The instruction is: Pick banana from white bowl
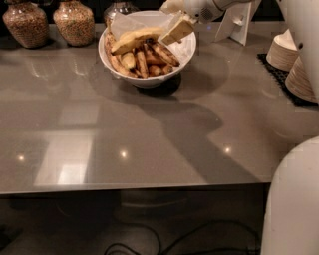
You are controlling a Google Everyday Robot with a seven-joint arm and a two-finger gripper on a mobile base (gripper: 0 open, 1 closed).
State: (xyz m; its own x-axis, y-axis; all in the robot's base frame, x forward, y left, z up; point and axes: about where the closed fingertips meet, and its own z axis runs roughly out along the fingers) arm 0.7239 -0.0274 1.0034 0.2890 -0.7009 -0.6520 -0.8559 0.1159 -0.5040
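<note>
The white bowl [149,78] stands at the back middle of the grey counter, lined with white paper. The large yellow banana [130,41] lies across the top of several smaller, browner bananas [144,60]. My gripper [172,34] reaches in from the upper right and hangs over the bowl's right side. Its pale fingers [175,31] point down-left at the right end of the banana, just touching or nearly touching it.
Two jars of grain [75,22] stand at the back left, and a third glass jar [119,9] behind the bowl. Stacks of beige bowls [285,50] sit on a black mat at the right. A white stand [238,22] is behind the arm. A white robot body [294,199] fills the lower right.
</note>
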